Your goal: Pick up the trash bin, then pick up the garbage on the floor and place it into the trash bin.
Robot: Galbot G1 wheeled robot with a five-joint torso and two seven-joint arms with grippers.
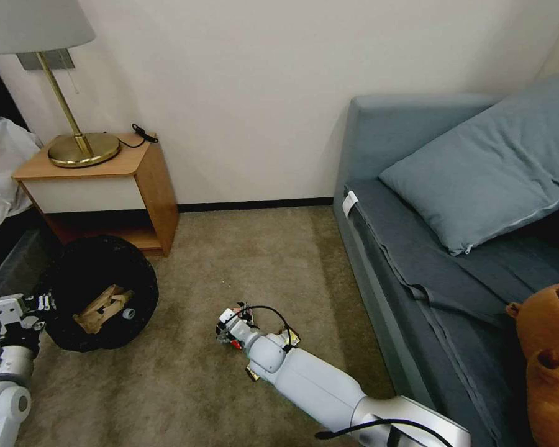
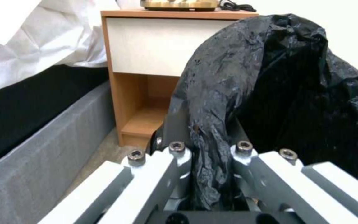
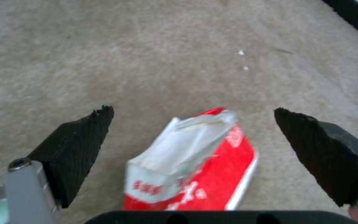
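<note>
**Wrapper between open fingers, bin held by its liner**

Beige carpet (image 1: pixel 230 248) covers the floor between a wooden nightstand (image 1: pixel 115 186) with a brass lamp base (image 1: pixel 84 149) on its top and a grey-blue sofa (image 1: pixel 428 205) against the cream wall.

Just in front of the nightstand is the small round trash bin lined with a crinkly black plastic bag (image 1: pixel 99 292). Inside it lie a crumpled tan paper bag (image 1: pixel 99 308) and the end of a clear bottle (image 1: pixel 128 313). The left tool (image 1: pixel 43 304) sits at the bin's rim on the side away from the sofa; in the left wrist view its fingers (image 2: pixel 175 130) are clamped together on a fold of the black liner (image 2: pixel 212 124).

Out on the carpet, away from the nightstand toward the sofa, the right tool (image 1: pixel 228 326) is lowered close to the floor. In the right wrist view its two black ribbed pads (image 3: pixel 79 149) stand wide apart, with a red-and-white wrapper (image 3: pixel 199 161) lying on the carpet between them, touching neither pad.
</note>
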